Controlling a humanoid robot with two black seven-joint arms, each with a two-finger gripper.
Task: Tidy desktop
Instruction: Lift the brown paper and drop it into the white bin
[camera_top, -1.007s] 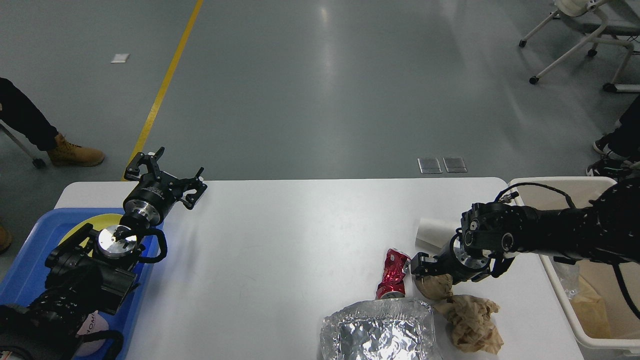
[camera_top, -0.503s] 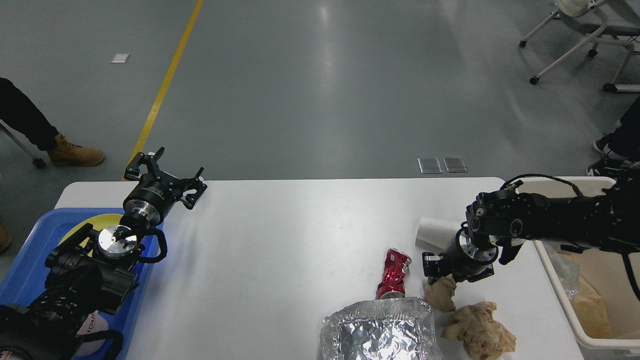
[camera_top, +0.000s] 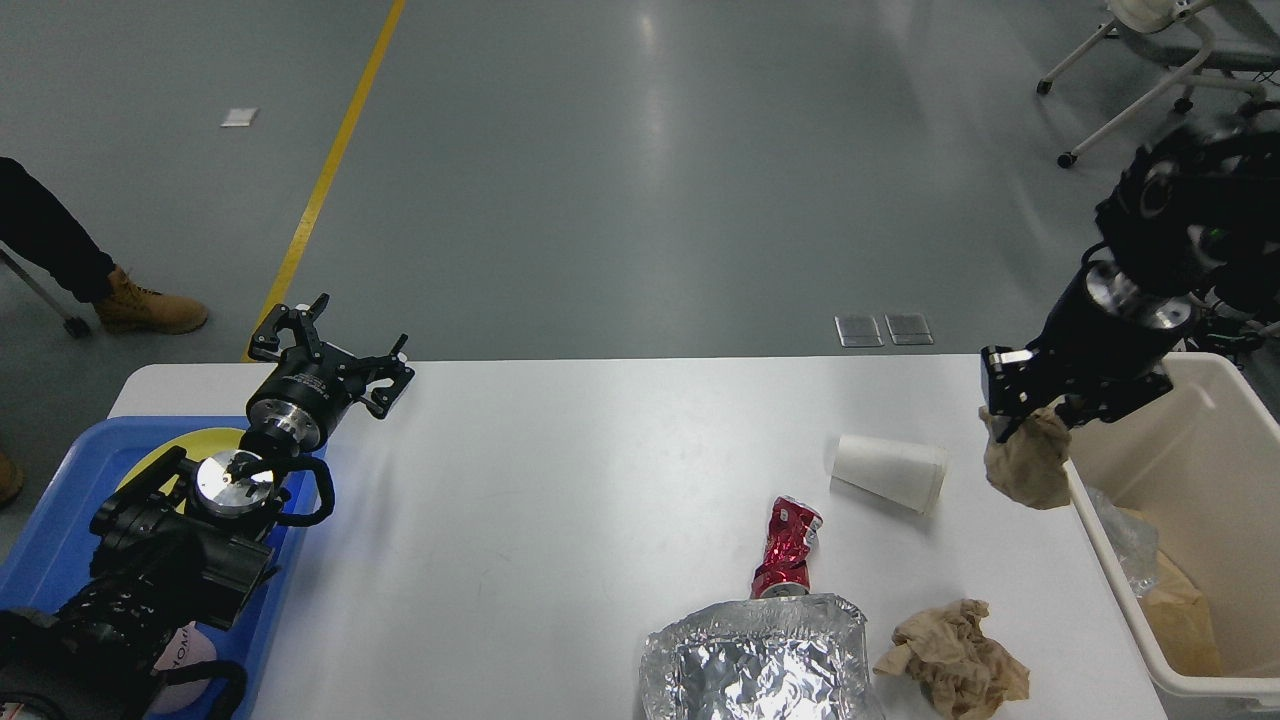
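The white desktop (camera_top: 560, 500) holds a white paper cup (camera_top: 888, 472) on its side, a crushed red can (camera_top: 787, 547), a crumpled foil tray (camera_top: 755, 662) at the front edge and a crumpled brown paper wad (camera_top: 955, 668). My right gripper (camera_top: 1030, 408) is shut on another brown paper wad (camera_top: 1028, 462) and holds it in the air over the desktop's right edge, beside the beige bin (camera_top: 1200, 480). My left gripper (camera_top: 330, 352) is open and empty above the desktop's far left corner.
A blue tray (camera_top: 60, 520) with a yellow plate (camera_top: 160, 455) lies at the left under my left arm. The beige bin holds brown paper and clear plastic. People's legs stand at the far left and right. A wheeled chair base stands at top right.
My right gripper has lifted one brown paper wad off the desktop and carried it up and right toward the bin. The other wad stays on the desktop. The left arm has not moved.
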